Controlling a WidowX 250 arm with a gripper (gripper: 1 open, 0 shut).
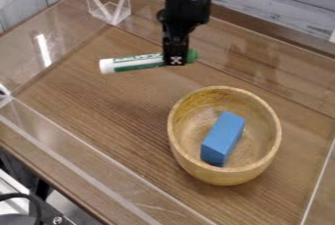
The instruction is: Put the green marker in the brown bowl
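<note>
The green marker hangs roughly level above the wooden table, its white end pointing left. My gripper points straight down and is shut on the marker's green cap end. The brown bowl sits to the lower right of the gripper, apart from it. A blue block lies inside the bowl.
A clear plastic stand sits at the back left. Transparent low walls border the table on the left and front. A grey plank wall runs behind.
</note>
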